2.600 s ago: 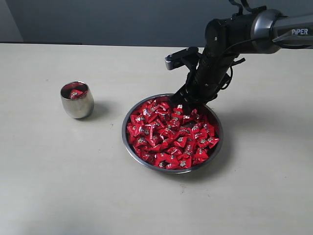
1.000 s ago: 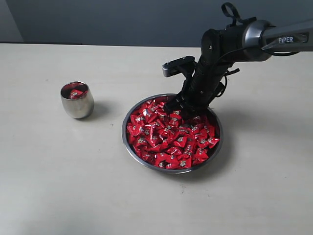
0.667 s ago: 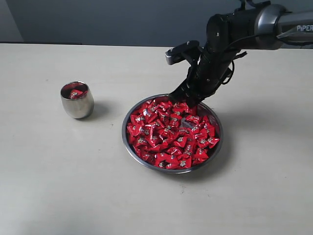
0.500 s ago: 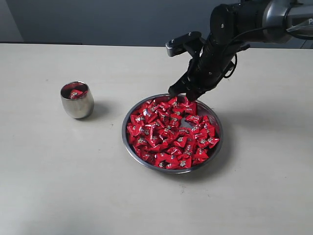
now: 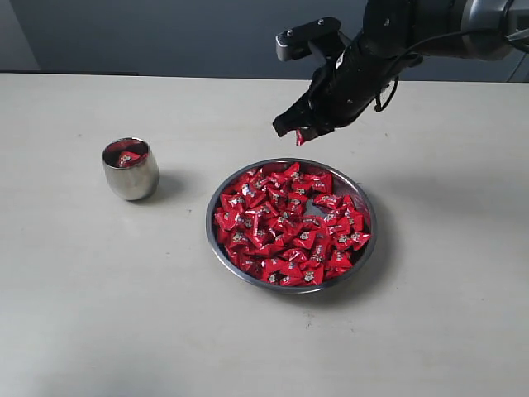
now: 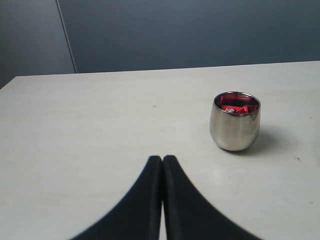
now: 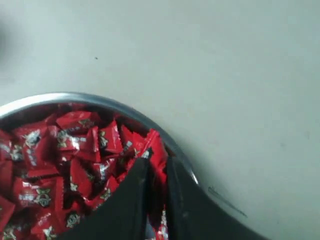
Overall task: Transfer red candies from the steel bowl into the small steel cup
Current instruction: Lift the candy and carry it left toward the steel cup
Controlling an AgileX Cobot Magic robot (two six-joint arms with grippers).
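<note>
Right hand (image 5: 296,130) pinches one red candy (image 5: 301,138) above far rim of bowl (image 5: 213,236). Bowl full of candies (image 5: 285,227). Cup (image 5: 131,175) well apart on desk (image 5: 124,314), candies inside. Left hand (image 6: 162,162) clenched, empty.

Looks like a robotics lab bench: a pale tabletop (image 5: 99,314), a plain grey-blue wall (image 5: 165,33) behind, a black robot arm (image 5: 397,37) overhead

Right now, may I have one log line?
right gripper: shut on red candy above steel bowl | left gripper: shut | small steel cup: candies inside
</note>
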